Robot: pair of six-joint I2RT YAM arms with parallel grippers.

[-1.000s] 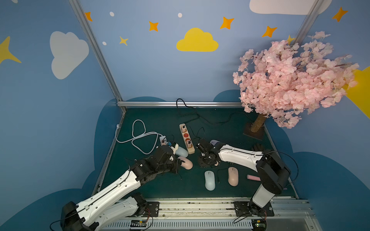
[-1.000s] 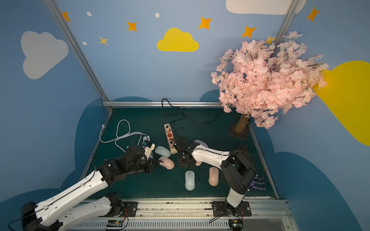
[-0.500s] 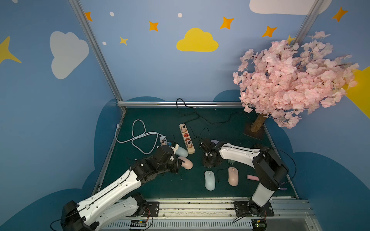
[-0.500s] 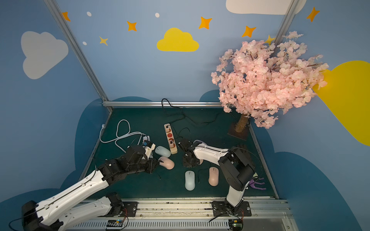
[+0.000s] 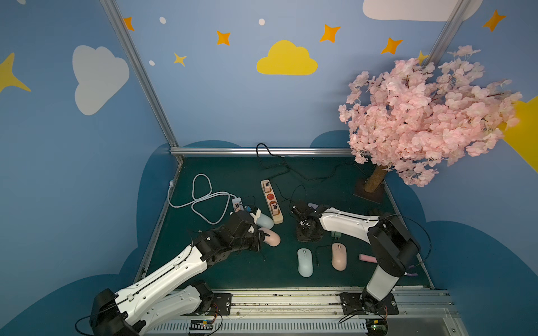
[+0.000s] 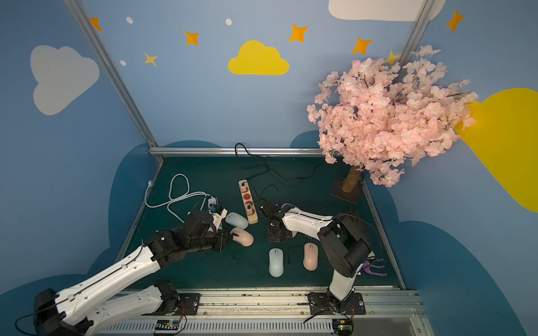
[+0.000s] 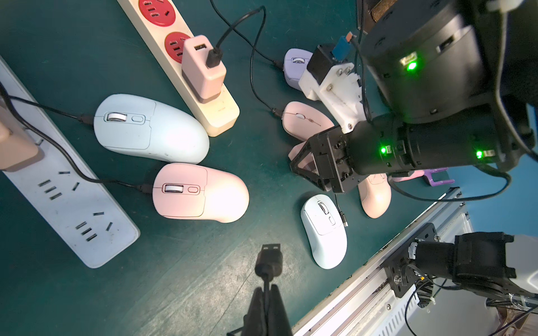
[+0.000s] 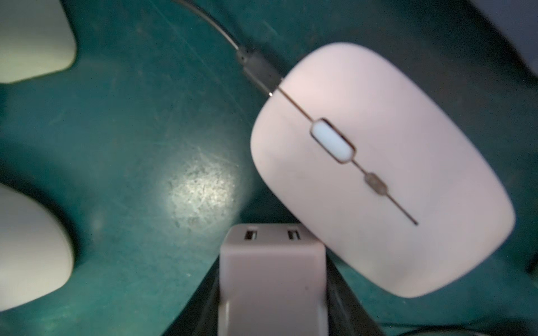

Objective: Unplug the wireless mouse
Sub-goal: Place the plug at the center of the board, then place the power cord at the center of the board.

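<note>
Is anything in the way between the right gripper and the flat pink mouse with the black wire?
Yes. The right gripper holds a pale pink charger block, which sits in front of it, one corner right by the flat pink mouse. The black wire's plug is in the mouse's front. Otherwise only bare green mat.

top views evenly lit and sharp; right wrist view blurred, with glare on the green mat [image 8: 201, 189]
</note>
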